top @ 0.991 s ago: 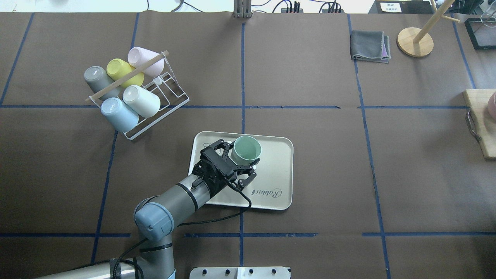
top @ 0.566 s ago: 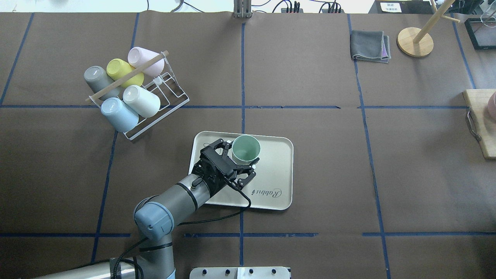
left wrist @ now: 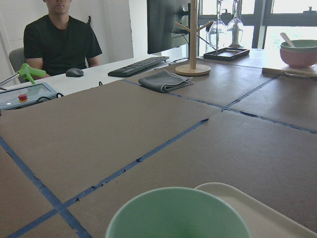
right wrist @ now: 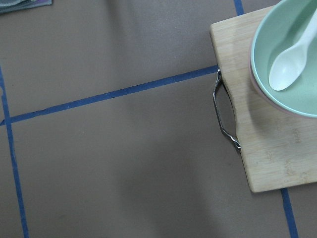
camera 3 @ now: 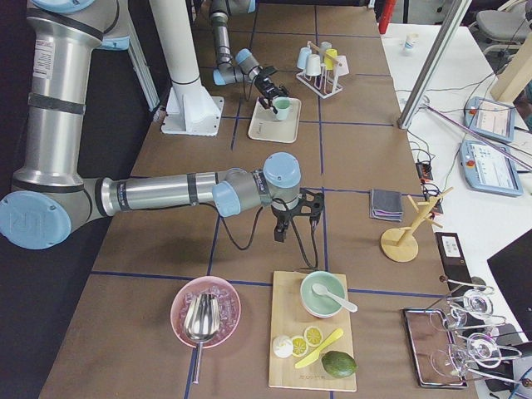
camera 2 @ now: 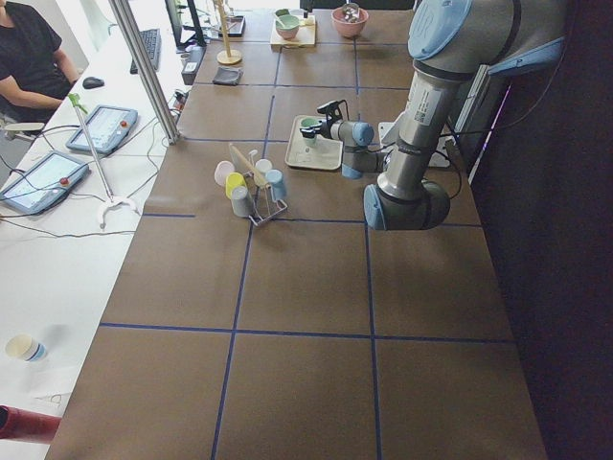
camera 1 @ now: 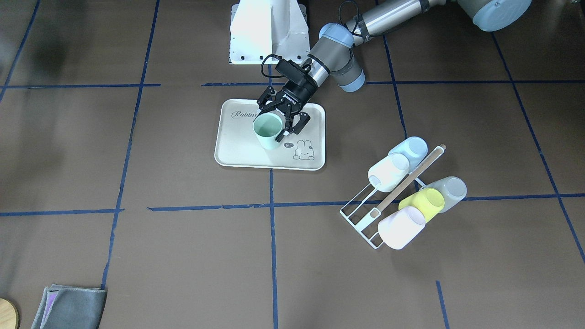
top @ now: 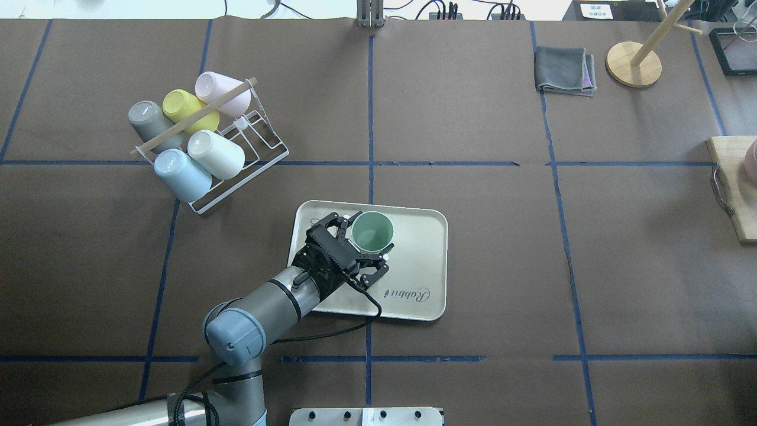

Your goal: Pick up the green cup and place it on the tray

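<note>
Well, starting at the left of the overhead view, a white wire rack (top: 260, 155) lies at about 10 o'clock from the tray (top: 420, 260), well apart from it. Five cups lie tipped on it: a grey cup (top: 149, 123), a yellow cup (top: 186, 109) and a pink cup (top: 219, 92) in the far row, a blue cup (top: 180, 173) and a white cup (top: 216, 154) in the near row. A wooden rod (top: 195, 115) runs between the rows.

Toward the middle, the left arm comes in from 7 o'clock. The left gripper (camera 1: 278, 119) is over the tray with its fingers (top: 378, 258) spread wide on either side of the green cup (top: 371, 232). The cup is upright, mouth up, within the tray's rim, at about 12 o'clock from the tray's centre. Whether its base touches the tray I cannot tell.

Further right, at 2 o'clock from the tray, a folded grey cloth (top: 565, 71) lies just beside the round foot of a wooden stand (top: 633, 64). At 3 o'clock, on the table's edge, is a wooden board (top: 733, 177).

The right gripper (camera 3: 293, 224) shows only in the side view, hanging above the table near that board. Its fingers are wide apart.
</note>
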### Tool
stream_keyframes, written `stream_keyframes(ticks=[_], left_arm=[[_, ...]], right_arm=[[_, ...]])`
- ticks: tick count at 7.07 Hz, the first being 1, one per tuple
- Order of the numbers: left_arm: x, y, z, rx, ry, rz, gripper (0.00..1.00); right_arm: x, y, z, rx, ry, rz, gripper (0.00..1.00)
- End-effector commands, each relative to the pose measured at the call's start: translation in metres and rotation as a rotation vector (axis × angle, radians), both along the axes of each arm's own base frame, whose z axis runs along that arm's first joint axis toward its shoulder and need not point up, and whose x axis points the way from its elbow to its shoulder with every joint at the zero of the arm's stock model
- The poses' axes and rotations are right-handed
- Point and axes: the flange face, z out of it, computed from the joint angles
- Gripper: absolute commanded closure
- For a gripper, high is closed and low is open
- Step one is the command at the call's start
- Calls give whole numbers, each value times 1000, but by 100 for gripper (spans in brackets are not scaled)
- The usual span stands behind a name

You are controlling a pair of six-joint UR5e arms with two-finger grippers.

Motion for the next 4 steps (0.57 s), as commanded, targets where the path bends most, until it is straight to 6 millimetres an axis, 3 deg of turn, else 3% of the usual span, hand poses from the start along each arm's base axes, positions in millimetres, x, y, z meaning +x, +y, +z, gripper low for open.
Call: stream_keyframes(ticks=[1,2,4], left_arm=[[0,0,1,15,-17,-3,11],[-3,-6,0,47,-44,-18,0],[-28,-14,-30,93,-56,-43,0]], right_arm=[[0,0,0,0,0,1,0],[0,0,1,-1,2,1,0],[0,1,1,-4,0,1,0]])
